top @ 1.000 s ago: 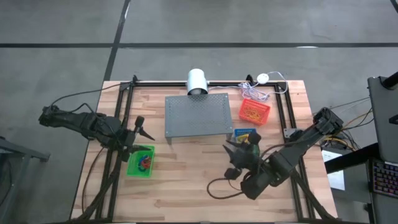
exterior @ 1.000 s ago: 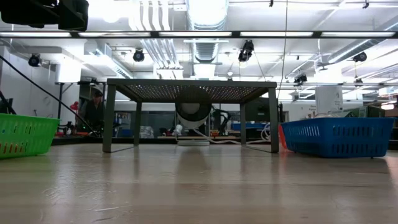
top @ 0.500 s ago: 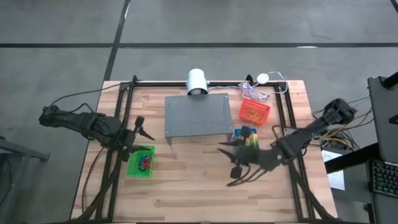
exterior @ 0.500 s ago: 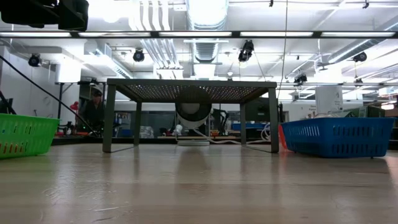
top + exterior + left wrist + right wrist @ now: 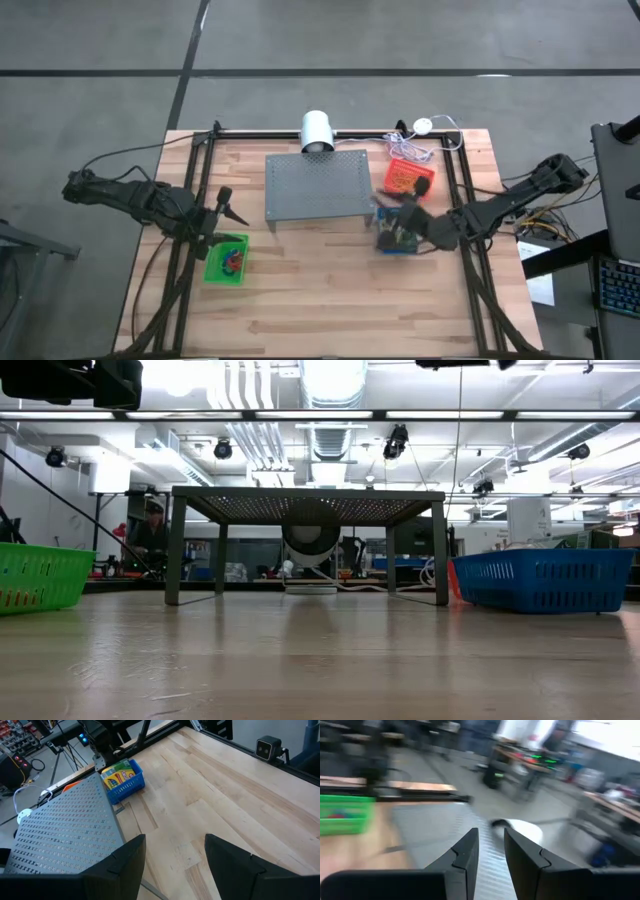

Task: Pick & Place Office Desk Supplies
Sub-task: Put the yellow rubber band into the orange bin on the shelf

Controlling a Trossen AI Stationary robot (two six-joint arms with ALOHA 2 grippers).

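The crayon box (image 5: 119, 772), green and yellow, lies inside the blue mesh basket (image 5: 126, 787), which sits on the bench (image 5: 300, 290) just off the grey perforated stand (image 5: 316, 187), at the stand's corner on the right arm's side. Printing shows on the box's face, but it is too small to read. In the high view the blue basket (image 5: 399, 241) is mostly covered by the right arm.

The right gripper (image 5: 412, 190) hangs above that basket and reaches toward the red mesh basket (image 5: 404, 175), which stands beside the stand toward the far edge of the bench and holds a tangle of thin tan and orange rubber bands. In the right wrist view the right gripper (image 5: 490, 852) shows its jaws set close, with a narrow gap between the two dark fingers (image 5: 465, 855) and nothing seen between them. That view is blurred; the stand and the green basket (image 5: 345, 811) can still be made out.

The small red and blue loop bands (image 5: 233, 260) lie in the green mesh basket (image 5: 216, 270), on the other side of the stand, well apart from it. The left gripper (image 5: 226, 205) waits just beside that basket. In the left wrist view its jaws stand wide apart, empty, the bare bench showing between them.
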